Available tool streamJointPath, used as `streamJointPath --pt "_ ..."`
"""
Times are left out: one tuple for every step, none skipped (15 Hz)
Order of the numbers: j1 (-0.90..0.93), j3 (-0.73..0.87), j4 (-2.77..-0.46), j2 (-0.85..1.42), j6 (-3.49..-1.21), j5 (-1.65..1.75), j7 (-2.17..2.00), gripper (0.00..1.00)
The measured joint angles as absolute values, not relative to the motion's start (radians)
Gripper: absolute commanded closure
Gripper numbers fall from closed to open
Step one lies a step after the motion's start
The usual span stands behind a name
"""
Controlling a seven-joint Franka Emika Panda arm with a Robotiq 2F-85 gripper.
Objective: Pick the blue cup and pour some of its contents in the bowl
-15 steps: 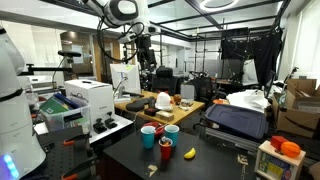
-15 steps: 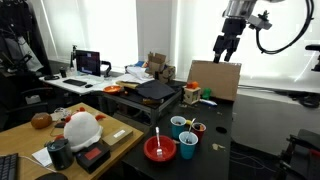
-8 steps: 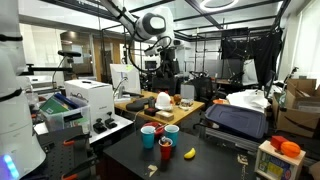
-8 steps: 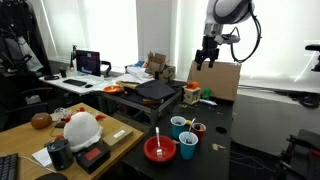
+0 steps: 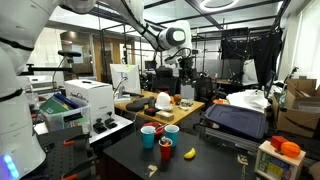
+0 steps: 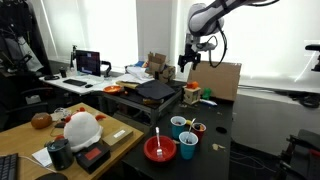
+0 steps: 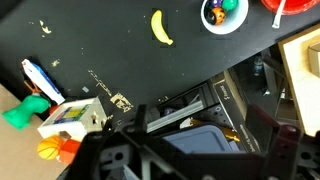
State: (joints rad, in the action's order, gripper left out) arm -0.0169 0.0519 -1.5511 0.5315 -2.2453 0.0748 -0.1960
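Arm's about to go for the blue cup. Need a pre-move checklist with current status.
1. Tool open: ok, jaws stand wide apart.
2. Tool empty: ok, nothing is held.
3. Tool lined up over the cup: not ok, it hangs high up, well away from the cups.
4. Target unambiguous: cannot tell, two bluish cups stand upright by the red bowl, the front cup and the back cup.
5. Cup contents: cannot tell in the exterior views.
6. Bowl ready to receive: ok, its top is open, though a stick stands in it.
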Motion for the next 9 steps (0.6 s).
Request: streamJointPath --pt "-0.016 0.059 -1.498 0.574 -2.228 0.075 -0.206 0.0" --pt "-0.016 0.067 -1.45 0.614 -2.212 0.075 -0.212 0.0" --pt "-0.016 0.075 -1.405 0.653 -2.194 0.075 -0.223 0.0" --pt "-0.018 0.082 -1.367 0.687 -2.177 0.074 -0.226 0.0" --pt "-0.021 0.089 -1.331 0.719 -2.16 0.072 -0.227 0.0" --pt "-0.024 0.094 -1.298 0.75 -2.143 0.07 -0.227 0.0" --pt "-0.029 0.096 -1.269 0.776 -2.125 0.067 -0.227 0.0" --pt "-0.034 0.096 -1.245 0.8 -2.108 0.061 -0.227 0.0" --pt "-0.038 0.095 -1.223 0.823 -2.09 0.052 -0.226 0.0"
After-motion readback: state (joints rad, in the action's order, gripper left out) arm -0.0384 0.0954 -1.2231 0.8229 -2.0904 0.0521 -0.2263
